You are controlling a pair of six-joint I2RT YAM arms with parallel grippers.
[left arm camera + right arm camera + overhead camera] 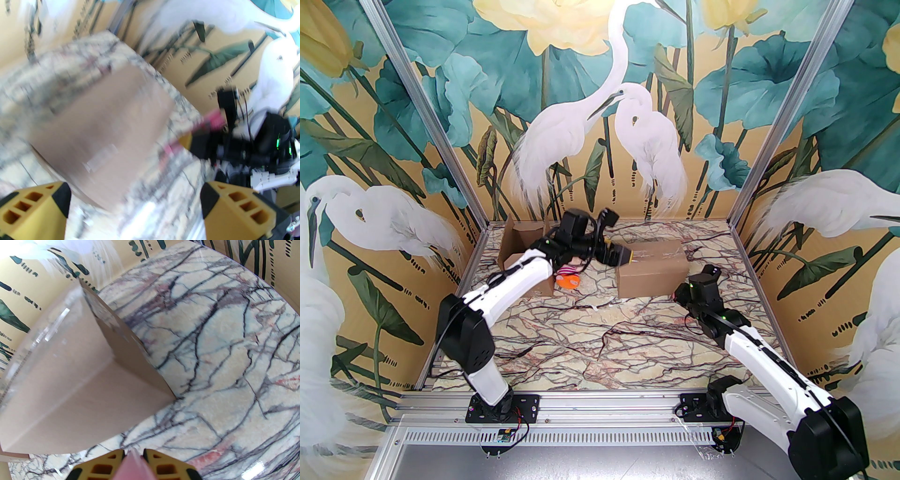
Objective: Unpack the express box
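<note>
The express box [652, 268] is a closed brown carton with clear tape along its top, standing at the table's middle right. It is blurred in the left wrist view [100, 131] and its corner shows in the right wrist view [70, 380]. My left gripper [630, 256] hovers at the box's upper left edge, and its yellow fingers [35, 211] stand wide apart around nothing. My right gripper [678, 296] sits low by the box's front right corner. It is shut on a thin pink tool [133, 465], which also appears as a pink streak [211, 119].
A second carton [524, 248] with open flaps lies at the back left, partly behind my left arm. An orange and pink striped toy [568, 277] rests on the marble table [600, 342] between the two cartons. Painted walls close in the back and both sides.
</note>
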